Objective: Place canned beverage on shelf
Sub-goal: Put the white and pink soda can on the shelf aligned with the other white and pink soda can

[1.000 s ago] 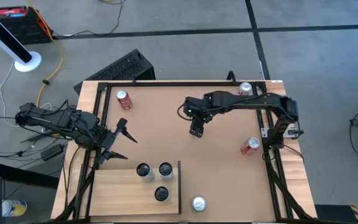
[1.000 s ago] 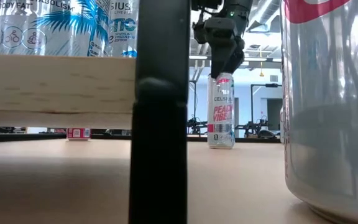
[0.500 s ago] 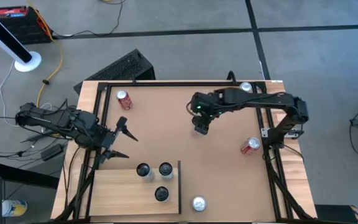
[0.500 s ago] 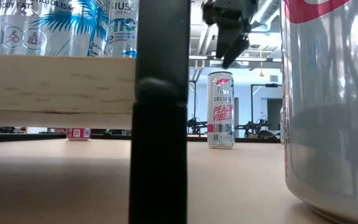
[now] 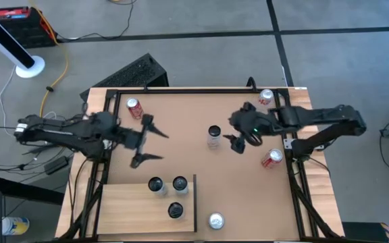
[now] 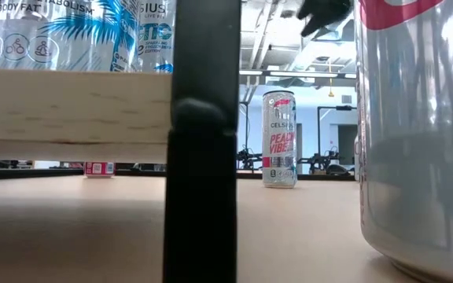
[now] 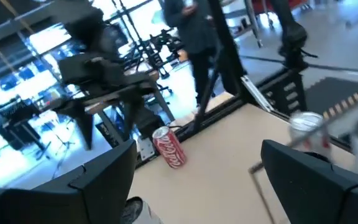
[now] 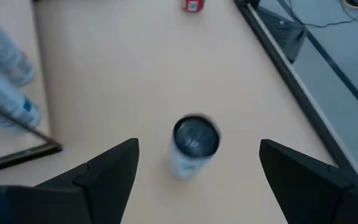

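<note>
At 3 o'clock of table centre in the high view, right gripper (image 5: pixel 237 143) stands with fingers spread wide, holding nothing, just beside the upright can (image 5: pixel 213 136) at centre and not touching it. Left gripper (image 5: pixel 147 138) at 9 o'clock, fingers also wide apart and empty, above the tabletop (image 5: pixel 181 121), well apart from that can.

Shelf (image 5: pixel 127 206), pale board with black rail on its side, sits at 7 o'clock; three upright cans (image 5: pixel 167 192) on it. Loose cans: one upright at 10 o'clock (image 5: pixel 134 106), one upright at 3 o'clock (image 5: pixel 271 158), one at 1 o'clock (image 5: pixel 267 96), one upright at 6 o'clock beside the rail (image 5: pixel 215 221).

Low view alone reads the centre can's label, "Peach Vibe"; the rail post (image 6: pixel 203 141) fills the foreground. Left wrist view alone shows a person (image 7: pixel 191 37) standing beyond the table
</note>
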Motion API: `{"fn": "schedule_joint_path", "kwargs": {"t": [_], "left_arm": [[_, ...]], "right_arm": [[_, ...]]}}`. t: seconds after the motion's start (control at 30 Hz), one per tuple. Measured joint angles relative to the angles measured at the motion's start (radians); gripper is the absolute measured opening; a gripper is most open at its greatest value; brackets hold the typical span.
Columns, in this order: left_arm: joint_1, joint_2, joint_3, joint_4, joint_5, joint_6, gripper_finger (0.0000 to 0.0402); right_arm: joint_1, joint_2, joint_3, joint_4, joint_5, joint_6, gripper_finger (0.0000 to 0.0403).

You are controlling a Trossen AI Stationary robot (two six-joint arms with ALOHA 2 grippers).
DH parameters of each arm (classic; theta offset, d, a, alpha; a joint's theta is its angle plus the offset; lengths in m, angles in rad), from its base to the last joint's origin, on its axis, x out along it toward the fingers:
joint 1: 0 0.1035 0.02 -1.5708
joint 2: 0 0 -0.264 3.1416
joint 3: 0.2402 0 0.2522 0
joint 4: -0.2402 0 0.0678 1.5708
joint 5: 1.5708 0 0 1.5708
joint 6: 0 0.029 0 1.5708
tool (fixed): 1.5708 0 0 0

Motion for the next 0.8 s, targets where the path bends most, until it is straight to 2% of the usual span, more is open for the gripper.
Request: {"fn": "schedule_joint_path", "kwargs": {"t": [0.23, 0.53, 0.63, 0.8], "left_arm": [[0.158, 0.22, -0.002, 0.248, 0.061, -0.125, 0.033], [0.229, 0.506, -0.002, 0.647, 0.06, -0.257, 0.033], [0.228, 0.59, 0.01, 0.688, 0.025, -0.227, 0.033], [0.229, 0.758, 0.102, 0.715, -0.022, -0.207, 0.033]], "right_arm": [[0.052, -0.201, -0.357, 0.267, 0.022, 0.041, 0.0356], [0.139, -0.398, -0.63, 0.477, 0.023, 0.066, 0.0356], [0.176, -0.427, -0.699, 0.552, 0.024, 0.065, 0.0356], [0.225, -0.427, -0.789, 0.658, 0.032, 0.015, 0.0356]]}}
